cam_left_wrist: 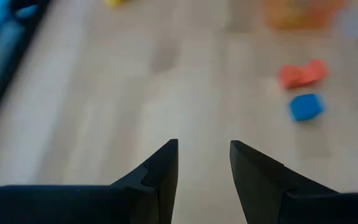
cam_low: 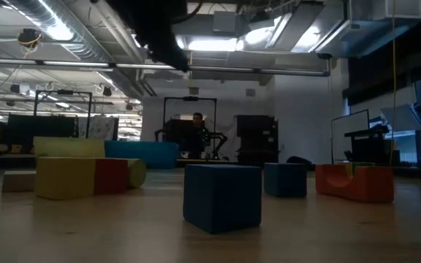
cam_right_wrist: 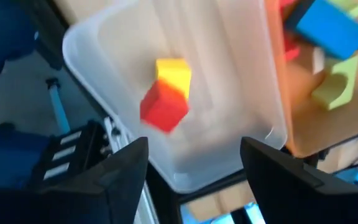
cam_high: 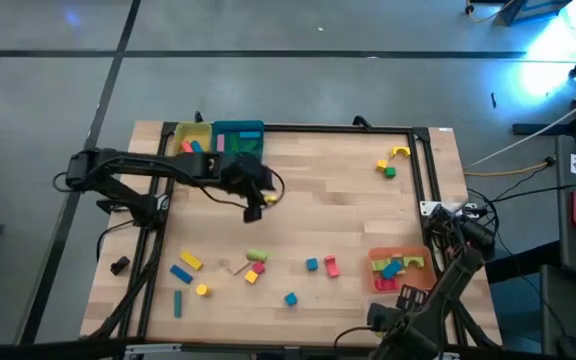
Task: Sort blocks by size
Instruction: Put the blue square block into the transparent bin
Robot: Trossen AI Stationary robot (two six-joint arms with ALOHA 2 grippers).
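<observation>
Loose blocks lie on the wooden table: a yellow bar (cam_high: 190, 262), two blue bars (cam_high: 180, 273), a green cylinder (cam_high: 256, 257), a blue cube (cam_high: 312, 264), a red block (cam_high: 332, 266) and another blue cube (cam_high: 290, 298). My left gripper (cam_high: 256, 205) hangs open and empty over the table's middle left (cam_left_wrist: 204, 162). My right gripper (cam_right_wrist: 194, 162) is open and empty over a clear tray (cam_right_wrist: 229, 143) that holds a red cube (cam_right_wrist: 163, 109) and a yellow cube (cam_right_wrist: 173, 71).
A yellow tray (cam_high: 193, 138) and a teal tray (cam_high: 238, 133) stand at the far left. An orange tray (cam_high: 398, 265) with blue and green blocks stands at the right, next to the clear tray. Three small blocks (cam_high: 388, 168) lie at the far right. A person shows in the room behind (cam_low: 197, 131).
</observation>
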